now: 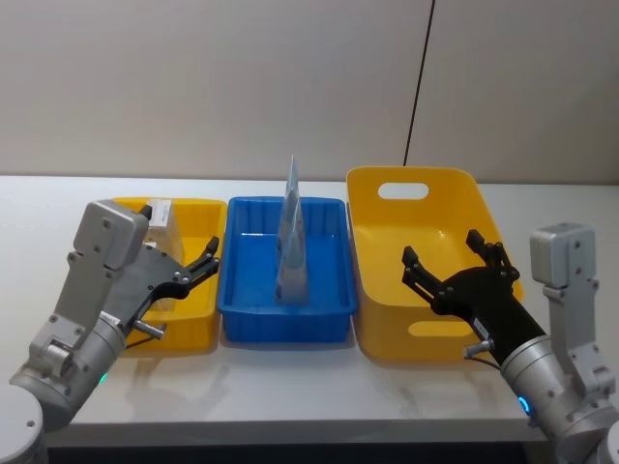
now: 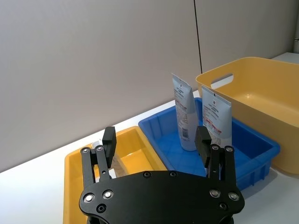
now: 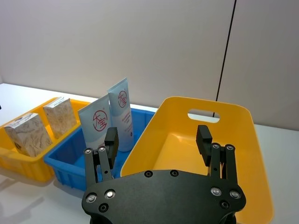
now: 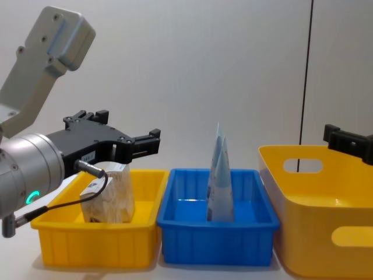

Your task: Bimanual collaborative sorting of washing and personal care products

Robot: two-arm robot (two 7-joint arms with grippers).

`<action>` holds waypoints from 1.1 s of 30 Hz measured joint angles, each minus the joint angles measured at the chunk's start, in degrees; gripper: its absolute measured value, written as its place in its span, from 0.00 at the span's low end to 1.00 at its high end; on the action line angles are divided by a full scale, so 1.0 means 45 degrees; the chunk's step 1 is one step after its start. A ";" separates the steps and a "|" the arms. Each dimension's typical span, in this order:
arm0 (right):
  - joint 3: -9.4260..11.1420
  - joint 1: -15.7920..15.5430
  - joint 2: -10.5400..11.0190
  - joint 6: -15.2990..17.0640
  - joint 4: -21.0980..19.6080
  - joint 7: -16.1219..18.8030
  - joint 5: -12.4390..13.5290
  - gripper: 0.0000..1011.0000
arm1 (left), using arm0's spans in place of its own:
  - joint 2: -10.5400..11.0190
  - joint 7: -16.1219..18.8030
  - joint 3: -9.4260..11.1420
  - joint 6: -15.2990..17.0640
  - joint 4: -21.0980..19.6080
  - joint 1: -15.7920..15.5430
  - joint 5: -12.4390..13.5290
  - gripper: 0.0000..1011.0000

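Head view: a white table (image 1: 290,387) carries three bins in a row. A small yellow bin (image 1: 184,333) sits at the left of the frame, a blue bin (image 1: 285,324) in the middle and a big yellow bin (image 1: 387,329) at the right. Two pale blue tubes (image 1: 293,242) stand upright in the blue bin. At lower left the left gripper (image 1: 211,259) hangs over the small yellow bin, fingers spread, holding nothing. The top of a pack (image 1: 161,213) shows behind it in that bin. At lower right the right gripper (image 1: 440,249) hovers over the big yellow bin, fingers spread wide, also holding nothing.

Left wrist view: the left gripper (image 2: 155,138) has its two fingers well apart with nothing between them. Beyond them are the small yellow bin (image 2: 74,161) and the blue bin (image 2: 254,161) with both tubes (image 2: 184,116) upright.

Right wrist view: the right gripper (image 3: 157,136) is spread above the big yellow bin (image 3: 252,154). A marbled pack (image 3: 28,135) and a beige pack (image 3: 60,116) stand side by side in the small yellow bin.

Chest view: the left gripper (image 4: 143,143) is at middle left, above the small yellow bin, with the marbled pack (image 4: 111,198) in the bin below it. The tubes (image 4: 220,175) stand at the centre.
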 joint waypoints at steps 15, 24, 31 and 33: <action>0.0000 0.0001 0.0000 0.0000 0.0000 0.0001 0.0000 0.99 | 0.0000 0.0000 -0.0001 0.0000 0.0000 0.0000 0.0000 0.99; 0.0000 0.0000 0.0000 0.0000 0.0001 0.0001 0.0000 0.99 | 0.0000 0.0000 0.0000 0.0000 0.0000 0.0000 0.0000 0.99; 0.0000 0.0000 0.0000 0.0000 0.0000 0.0000 0.0000 0.99 | 0.0001 0.0000 -0.0001 0.0000 0.0000 0.0001 -0.0001 0.99; 0.0000 0.0000 0.0000 0.0000 0.0000 0.0000 0.0001 0.99 | -0.0001 0.0000 0.0000 0.0000 0.0000 0.0000 0.0000 0.99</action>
